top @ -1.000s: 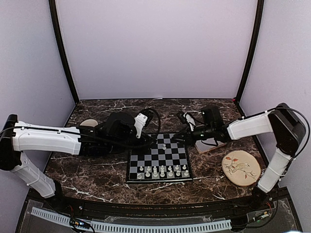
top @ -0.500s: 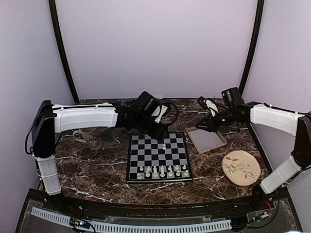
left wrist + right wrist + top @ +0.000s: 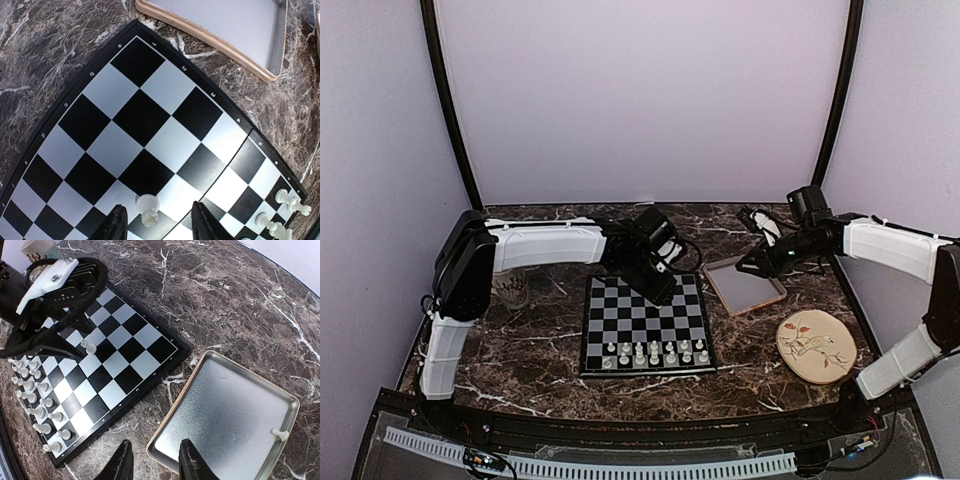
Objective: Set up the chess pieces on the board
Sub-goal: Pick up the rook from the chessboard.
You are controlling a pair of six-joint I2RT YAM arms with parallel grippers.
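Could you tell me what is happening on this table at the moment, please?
Two robot arms are setting up a chessboard. The left pincer, open, straddles a lone white piece standing mid-board, not gripping it. The right pincer hovers open and empty over the metal tray, where one small piece sits near a corner. A row of white pieces already stands along the board's near edge.

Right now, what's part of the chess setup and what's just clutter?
Job: board; row of chess pieces along its near edge; lone piece between the open left fingers; single piece in the tray.
Lying about: mug; bird plate.
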